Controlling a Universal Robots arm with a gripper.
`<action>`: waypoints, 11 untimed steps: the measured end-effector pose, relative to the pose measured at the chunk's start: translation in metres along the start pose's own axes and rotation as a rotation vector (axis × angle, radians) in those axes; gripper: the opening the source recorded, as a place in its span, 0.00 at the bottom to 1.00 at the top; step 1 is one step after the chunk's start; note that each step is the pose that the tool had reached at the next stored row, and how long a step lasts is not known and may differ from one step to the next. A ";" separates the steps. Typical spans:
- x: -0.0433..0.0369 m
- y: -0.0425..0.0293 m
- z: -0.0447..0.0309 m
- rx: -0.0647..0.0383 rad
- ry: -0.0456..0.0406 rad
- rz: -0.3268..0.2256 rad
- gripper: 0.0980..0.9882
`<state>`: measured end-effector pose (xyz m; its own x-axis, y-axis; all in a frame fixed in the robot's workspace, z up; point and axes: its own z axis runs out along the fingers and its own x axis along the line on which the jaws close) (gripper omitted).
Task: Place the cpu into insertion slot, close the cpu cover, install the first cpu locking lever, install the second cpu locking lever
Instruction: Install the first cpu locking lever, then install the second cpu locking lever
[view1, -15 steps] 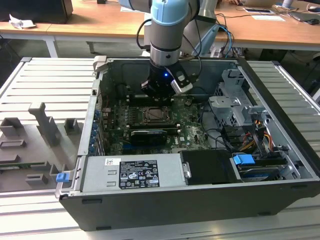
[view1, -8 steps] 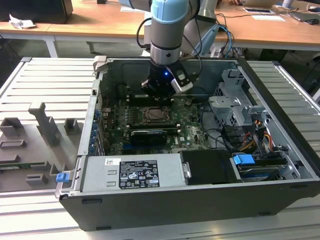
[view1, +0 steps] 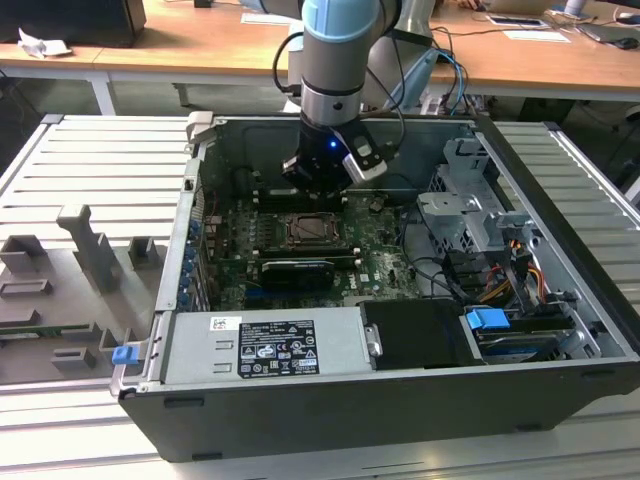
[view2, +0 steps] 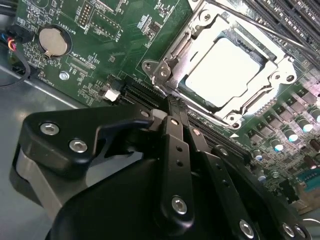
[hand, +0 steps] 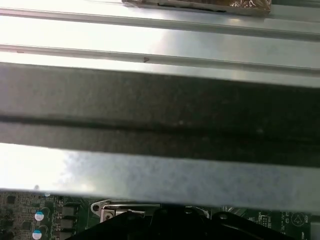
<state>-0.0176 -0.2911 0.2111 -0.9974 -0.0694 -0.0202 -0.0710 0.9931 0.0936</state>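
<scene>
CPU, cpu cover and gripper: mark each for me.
cpu (view2: 222, 67), second wrist view, middle of its pale face.
cpu cover (view2: 176, 50), second wrist view, silvery frame edge.
gripper (view2: 172, 102), second wrist view, fingertips.

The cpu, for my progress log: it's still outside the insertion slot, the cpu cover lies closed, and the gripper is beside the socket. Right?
Not quite. In the second wrist view the cpu already sits in the insertion slot, its pale face showing through the cut-out of the cpu cover, which does lie closed over it. The gripper is beside the socket, as you said.
</scene>
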 end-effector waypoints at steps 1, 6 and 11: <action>0.0000 -0.0004 0.0000 0.000 0.0000 0.000 0.01; 0.0002 -0.0025 -0.0002 0.000 0.0000 0.000 0.01; 0.0004 -0.0061 -0.0006 0.000 -0.0001 0.000 0.01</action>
<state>-0.0176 -0.2973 0.2111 -0.9974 -0.0693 -0.0203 -0.0709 0.9931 0.0937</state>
